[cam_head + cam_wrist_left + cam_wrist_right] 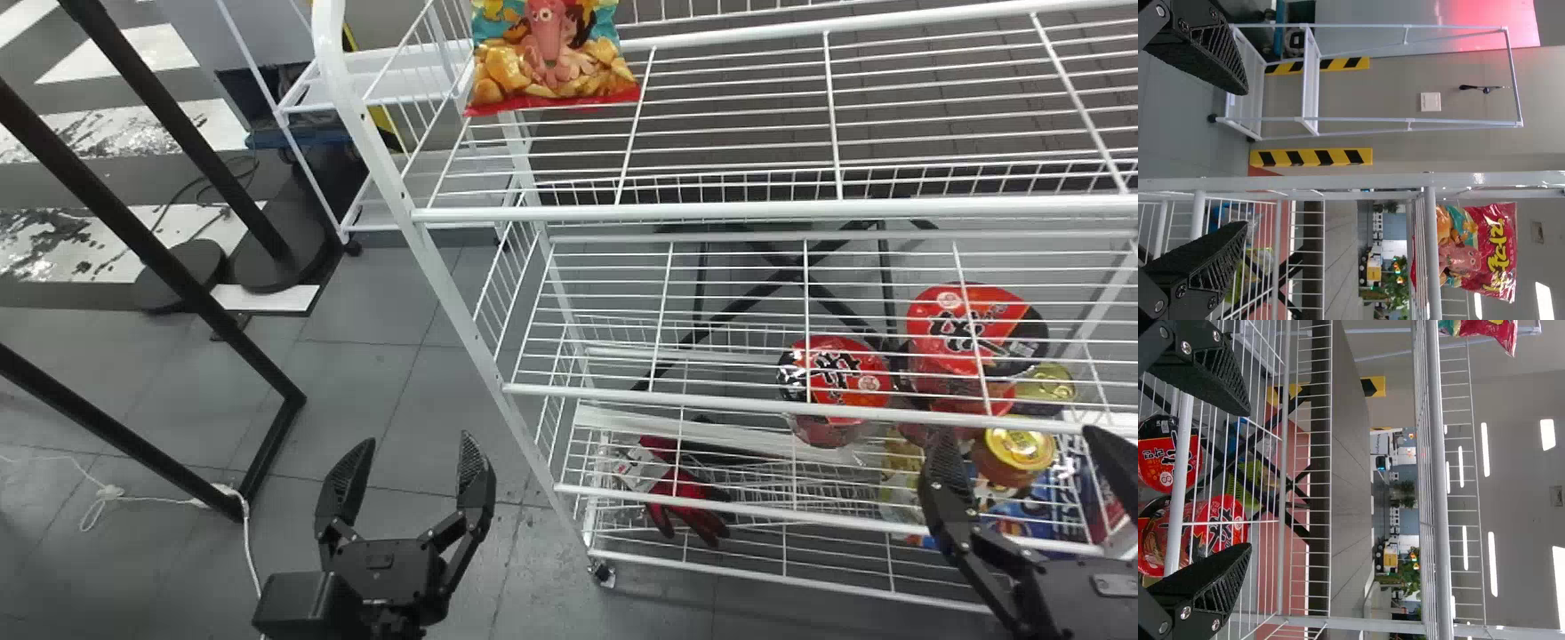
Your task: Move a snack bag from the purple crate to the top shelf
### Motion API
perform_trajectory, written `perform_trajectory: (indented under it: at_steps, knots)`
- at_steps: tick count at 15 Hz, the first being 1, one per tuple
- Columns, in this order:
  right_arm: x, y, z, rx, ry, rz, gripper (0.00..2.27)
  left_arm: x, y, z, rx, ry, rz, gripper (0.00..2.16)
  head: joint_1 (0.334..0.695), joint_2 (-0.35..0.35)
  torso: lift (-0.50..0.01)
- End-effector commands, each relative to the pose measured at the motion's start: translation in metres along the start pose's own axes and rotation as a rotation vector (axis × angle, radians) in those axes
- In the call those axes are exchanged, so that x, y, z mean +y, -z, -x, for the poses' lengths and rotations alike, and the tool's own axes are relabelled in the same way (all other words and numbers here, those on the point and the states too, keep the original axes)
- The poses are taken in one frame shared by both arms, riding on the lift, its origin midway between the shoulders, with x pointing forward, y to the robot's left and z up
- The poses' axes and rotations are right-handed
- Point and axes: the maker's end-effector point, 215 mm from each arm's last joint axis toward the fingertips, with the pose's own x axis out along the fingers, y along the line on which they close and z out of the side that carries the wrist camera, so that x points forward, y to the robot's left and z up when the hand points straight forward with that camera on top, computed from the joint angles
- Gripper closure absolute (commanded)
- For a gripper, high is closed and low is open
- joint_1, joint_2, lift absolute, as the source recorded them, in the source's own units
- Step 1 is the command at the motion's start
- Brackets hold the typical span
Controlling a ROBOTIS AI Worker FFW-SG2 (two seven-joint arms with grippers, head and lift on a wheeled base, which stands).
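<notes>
The snack bag [551, 53] is on the rack's [711, 212] top shelf, at its left end. Near the rack's front left corner is the left gripper [414, 443], jaws wide apart and empty; before the rack's right part, the right gripper [1018, 436] has its jaws spread too, holding nothing.

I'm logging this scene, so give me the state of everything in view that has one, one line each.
Snack bag: upright, unheld, at the left end of the top shelf
Top shelf: bearing the bag
Left tool: open, empty
Right tool: open, empty
Red noodle bowls: lids on, on a lower shelf
Yellow-topped can: closed
Red glove: unworn, lying low in the rack
</notes>
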Motion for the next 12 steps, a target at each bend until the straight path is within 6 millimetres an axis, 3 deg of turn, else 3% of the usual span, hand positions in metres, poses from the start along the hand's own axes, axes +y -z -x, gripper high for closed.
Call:
perform_trajectory:
  at_steps: [1, 12]
  knots:
    - [0.0000, -0.0004, 0.0002, -0.003, 0.000, 0.001, 0.11, -0.0006, -0.0011, 0.0006, -0.005, 0.001, 0.001, 0.12, 0.695, 0.274, -0.256]
    - [-0.0015, 0.0050, 0.0073, 0.008, 0.000, 0.003, 0.11, -0.0024, 0.0024, 0.0031, -0.006, -0.002, 0.013, 0.12, 0.695, 0.271, -0.300]
